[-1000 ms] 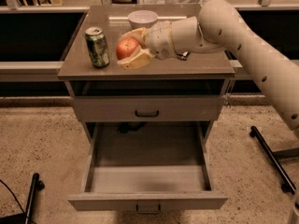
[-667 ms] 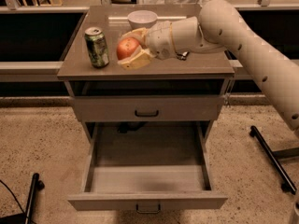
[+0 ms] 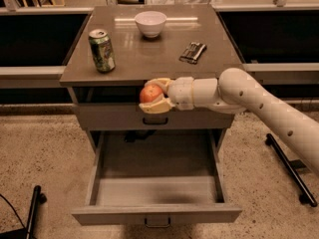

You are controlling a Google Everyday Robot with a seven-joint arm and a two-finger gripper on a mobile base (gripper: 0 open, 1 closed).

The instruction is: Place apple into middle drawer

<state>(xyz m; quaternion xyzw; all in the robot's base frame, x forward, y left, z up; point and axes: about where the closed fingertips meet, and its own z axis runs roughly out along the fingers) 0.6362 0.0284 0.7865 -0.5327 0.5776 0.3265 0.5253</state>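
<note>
The apple [image 3: 149, 93], orange-red and round, sits between the cream fingers of my gripper [image 3: 152, 95]. The gripper is shut on it and holds it in the air in front of the cabinet's top edge, above the open middle drawer [image 3: 154, 191]. That drawer is a wide grey tray pulled far out, with a small handle [image 3: 157, 222] at its lower front edge. Its tray looks bare. My arm [image 3: 259, 103] comes in from the right.
On the cabinet top [image 3: 149, 49] stand a green can [image 3: 101, 51] at the left, a white bowl [image 3: 150, 23] at the back and a dark flat object [image 3: 193, 52] at the right. A closed drawer front [image 3: 154, 117] sits behind the gripper. Black stand legs [image 3: 289, 168] lie at the right.
The gripper has carried the apple off the cabinet top, forward and down, to a spot over the open drawer. The can has not moved.
</note>
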